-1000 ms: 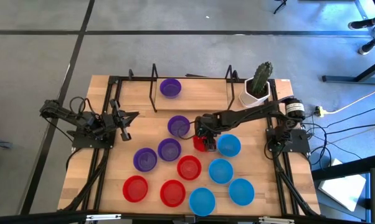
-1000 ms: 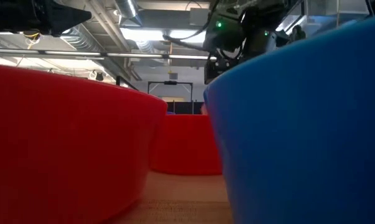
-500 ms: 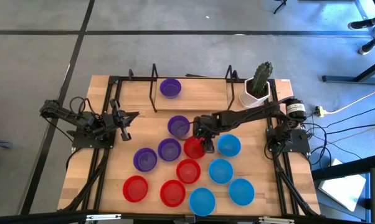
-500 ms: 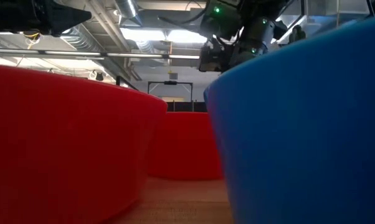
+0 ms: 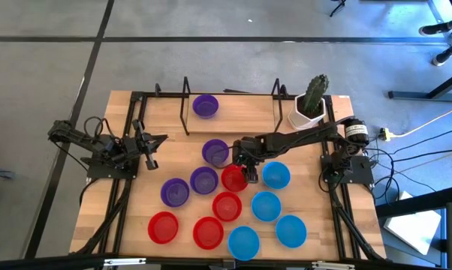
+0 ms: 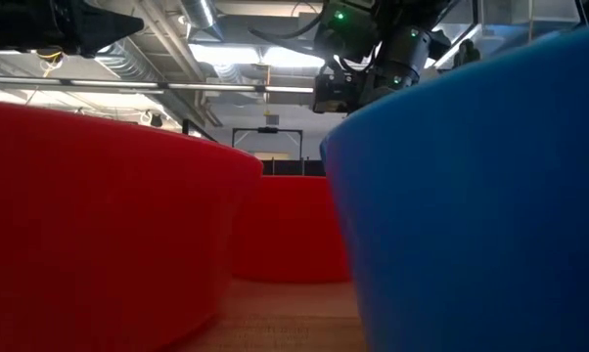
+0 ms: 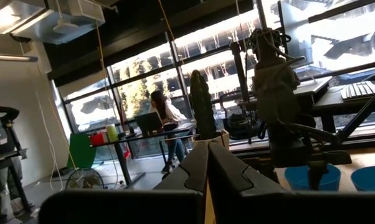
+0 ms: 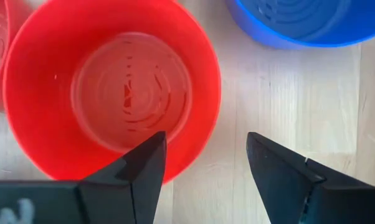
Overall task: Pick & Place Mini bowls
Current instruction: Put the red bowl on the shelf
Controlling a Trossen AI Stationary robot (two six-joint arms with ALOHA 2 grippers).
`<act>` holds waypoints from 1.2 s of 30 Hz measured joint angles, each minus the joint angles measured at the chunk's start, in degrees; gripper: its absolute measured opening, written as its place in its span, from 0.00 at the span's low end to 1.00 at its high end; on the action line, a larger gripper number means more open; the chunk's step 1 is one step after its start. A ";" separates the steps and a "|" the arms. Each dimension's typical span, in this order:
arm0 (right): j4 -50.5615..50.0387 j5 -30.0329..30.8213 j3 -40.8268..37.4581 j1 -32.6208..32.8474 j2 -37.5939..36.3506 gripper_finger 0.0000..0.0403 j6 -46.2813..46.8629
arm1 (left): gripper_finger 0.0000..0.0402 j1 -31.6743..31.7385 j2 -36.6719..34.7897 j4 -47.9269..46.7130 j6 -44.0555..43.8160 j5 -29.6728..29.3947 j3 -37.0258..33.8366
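Observation:
Several mini bowls in purple, red and light blue stand on their bases on the wooden table [image 5: 136, 217]. One red bowl [image 5: 233, 178] [image 8: 113, 87] stands mid-table. My right gripper [image 5: 245, 166] [image 8: 206, 135] hangs open just above its rim, pointing steeply down. One finger [image 8: 144, 165] is over the bowl's inside, the other [image 8: 275, 168] over bare wood outside it. My left gripper [image 5: 152, 146] [image 7: 207, 149] waits shut at the table's left side, holding nothing.
A light blue bowl [image 5: 275, 175] stands right of the red one, and purple bowls [image 5: 215, 151] [image 5: 204, 179] left of it. One purple bowl [image 5: 206, 106] sits by the black wire rack [image 5: 185, 105] at the far edge. A white cactus pot [image 5: 310, 105] stands far right.
My right gripper has risen a little off the red bowl, which it half covered a second ago. The bowl now shows nearly whole on the table below the fingers. The gap between the fingers looks the same.

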 joint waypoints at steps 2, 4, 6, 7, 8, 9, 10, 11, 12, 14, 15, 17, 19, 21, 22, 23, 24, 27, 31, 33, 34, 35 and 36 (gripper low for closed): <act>0.08 -0.03 0.00 0.00 0.02 0.55 -0.25 | 0.01 0.00 0.00 -0.02 0.00 0.00 0.00; 0.51 0.01 0.00 0.00 0.19 0.55 -1.04 | 0.01 0.00 0.00 -0.02 -0.02 -0.01 -0.01; 1.85 0.01 0.00 0.00 1.07 0.55 -1.51 | 0.02 0.00 0.01 -0.02 -0.12 0.00 0.00; 1.94 0.01 0.00 0.00 1.53 0.55 -1.49 | 0.02 0.00 0.01 -0.02 -0.12 -0.01 0.00; 2.32 0.01 0.00 0.00 2.28 0.55 -1.49 | 0.02 0.00 0.00 -0.02 -0.11 -0.02 0.00; 3.15 -0.01 0.00 0.00 2.87 0.55 -1.49 | 0.02 0.00 0.00 -0.02 -0.11 0.00 0.00; 3.27 -0.03 0.00 0.00 3.30 0.55 -1.51 | 0.02 0.00 0.02 -0.04 -0.11 -0.02 0.00; 3.07 0.00 0.00 0.00 3.77 0.55 -1.51 | 0.02 0.00 0.00 -0.04 -0.09 -0.01 -0.01; 3.58 0.00 0.00 0.01 4.11 0.55 -1.51 | 0.01 0.00 0.00 -0.06 -0.07 0.00 0.00; 3.91 0.02 0.00 0.01 4.20 0.55 -1.53 | 0.01 0.00 0.02 -0.20 -0.06 -0.02 0.00; 4.18 0.02 0.00 0.02 4.17 0.54 -1.53 | 0.01 -0.02 0.00 -0.22 -0.02 -0.02 0.00; 4.69 0.03 0.00 0.00 4.15 0.51 -1.60 | 0.01 0.00 0.00 -0.68 -0.02 -0.02 0.00; 4.71 0.05 0.00 0.02 4.15 0.45 -1.53 | 0.01 0.00 0.00 -0.95 -0.02 -0.02 0.00; 4.80 0.05 0.00 0.01 4.15 0.38 -1.28 | 0.01 0.00 0.02 -1.37 -0.02 -0.02 -0.01; 4.69 0.05 0.00 0.02 4.15 0.33 -1.28 | 0.02 0.00 0.02 -1.34 -0.02 -0.02 0.00; 4.45 0.05 0.00 0.02 4.15 0.28 -1.35 | 0.02 0.00 0.02 -1.31 -0.02 -0.02 0.00; 4.27 0.05 0.00 0.00 4.15 0.23 -1.44 | 0.02 0.00 0.02 -1.33 -0.04 -0.02 0.00; 3.72 0.00 0.00 -0.02 4.14 0.08 -1.12 | 0.03 0.00 0.02 -1.31 -0.02 -0.02 0.00; 3.20 -0.41 0.11 -0.40 3.91 0.04 -1.41 | 0.02 0.00 0.02 -1.29 -0.02 -0.02 0.00; 2.39 -0.43 0.11 -0.97 3.65 0.05 -2.20 | 0.02 -0.02 0.02 -1.29 -0.02 -0.02 0.00; 1.41 -0.32 0.34 -1.28 3.47 0.05 -2.70 | 0.01 0.00 0.02 -1.27 -0.02 -0.02 0.00; -0.06 -0.26 1.15 -1.60 3.43 0.04 -3.18 | 0.01 -0.02 0.02 -1.27 -0.02 -0.02 0.00; -1.65 -0.21 2.25 -1.98 3.39 0.02 -3.65 | 0.01 -0.02 0.01 -1.27 -0.02 -0.01 0.00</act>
